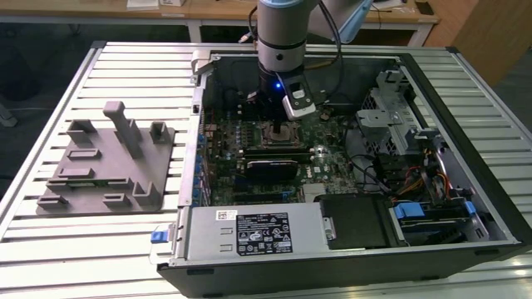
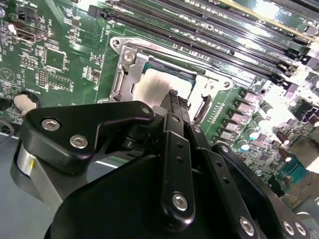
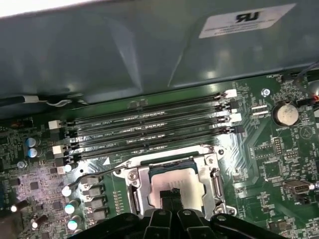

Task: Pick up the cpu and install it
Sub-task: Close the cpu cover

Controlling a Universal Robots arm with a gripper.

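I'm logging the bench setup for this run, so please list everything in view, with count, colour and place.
table: one, silvery, slatted, under everything.
computer case: one, black and grey, open, on the table.
motherboard: one, green, inside the case.
socket frame: one, silvery metal, on the motherboard.
cpu: one, silvery-grey, lying in the socket frame.
memory slots: about eight, black, on both sides of the socket frame.
coin cell: one, silvery, on the motherboard.
power supply: one, silvery, in the case, nearest the exterior camera.
tray with posts: one, grey, on the table, at the exterior view's left of the case.
arm: one, grey, reaching down into the case.
gripper: one, black, over the cpu.
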